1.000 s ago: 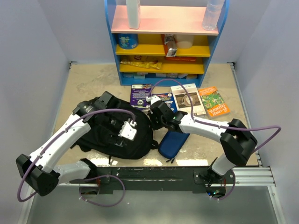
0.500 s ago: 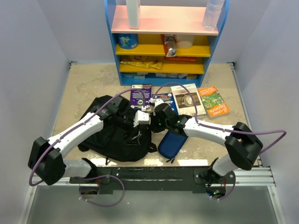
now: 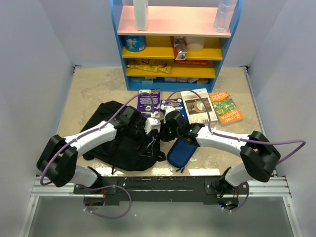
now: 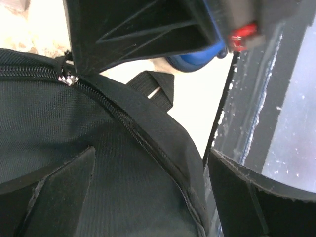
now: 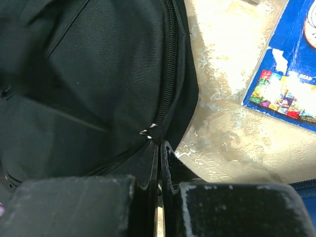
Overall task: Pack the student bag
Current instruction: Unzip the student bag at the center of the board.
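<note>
The student bag (image 3: 118,143) is a large black fabric backpack lying flat at the left centre of the table. My right gripper (image 3: 163,131) is at the bag's right edge. In the right wrist view it (image 5: 160,150) is shut on the zipper pull (image 5: 157,133), at the end of a closed zipper on the bag (image 5: 89,74). My left gripper (image 3: 149,132) is right beside it, over the same edge. In the left wrist view it (image 4: 158,197) is open and empty just above the bag fabric (image 4: 98,128), with the pinched zipper pull (image 4: 69,79) ahead.
A dark-blue pencil case (image 3: 182,150) lies right of the bag. Several books (image 3: 197,105) lie in a row behind the grippers, one blue cover (image 5: 291,84) close to the right one. A blue and yellow shelf unit (image 3: 175,44) stands at the back. The metal rail (image 4: 276,123) runs along the near edge.
My left gripper has moved right and away across the bag to its right edge, beside the right gripper. The right gripper has stayed on the zipper pull, shifting slightly.
</note>
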Motion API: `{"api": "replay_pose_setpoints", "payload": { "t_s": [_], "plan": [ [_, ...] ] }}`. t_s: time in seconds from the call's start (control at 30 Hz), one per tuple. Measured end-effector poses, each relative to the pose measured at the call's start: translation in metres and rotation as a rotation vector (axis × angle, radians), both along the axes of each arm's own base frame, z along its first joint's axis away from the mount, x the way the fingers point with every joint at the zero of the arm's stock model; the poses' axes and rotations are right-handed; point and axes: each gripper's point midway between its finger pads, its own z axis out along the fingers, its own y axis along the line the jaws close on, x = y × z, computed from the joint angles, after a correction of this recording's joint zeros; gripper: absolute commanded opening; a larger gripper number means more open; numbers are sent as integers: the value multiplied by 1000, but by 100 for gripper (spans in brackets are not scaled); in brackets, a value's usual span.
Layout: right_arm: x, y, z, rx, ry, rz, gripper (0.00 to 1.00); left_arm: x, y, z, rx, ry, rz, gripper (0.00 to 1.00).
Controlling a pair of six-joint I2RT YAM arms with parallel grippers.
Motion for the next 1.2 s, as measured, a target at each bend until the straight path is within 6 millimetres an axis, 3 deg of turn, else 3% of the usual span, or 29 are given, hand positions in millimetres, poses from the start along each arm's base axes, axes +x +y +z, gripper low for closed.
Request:
{"api": "replay_pose_setpoints", "payload": {
  "t_s": [0.1,0.2,0.23,0.3,0.4,0.43,0.57,0.8,1.03,1.2],
  "plan": [
    [0,-4,-1,-6,12,-17,0,1,-6,-9,10,15,5,100],
    [-1,-13,-5,-30,34,-37,0,3,-11,-14,22,2,3,84],
    [-2,-15,-6,-40,40,-43,0,4,-11,-16,27,-3,2,69],
    [-2,-20,-9,-55,49,-55,0,6,-13,-20,34,-11,-1,50],
    [-4,-23,-11,-66,61,-61,0,7,-14,-22,40,-22,-5,29],
    [-4,-23,-10,-66,62,-62,0,7,-13,-22,41,-22,-6,16],
    [-4,-23,-8,-54,58,-65,0,9,-14,-19,39,-36,-19,0],
    [15,-17,4,36,37,-71,0,1,-12,-11,29,-98,-114,0],
    [52,-3,-1,72,87,-56,0,-6,-10,11,-13,-219,-257,0],
    [81,13,9,97,69,-43,0,-16,-4,16,-20,-261,-339,0]
  ]
}}
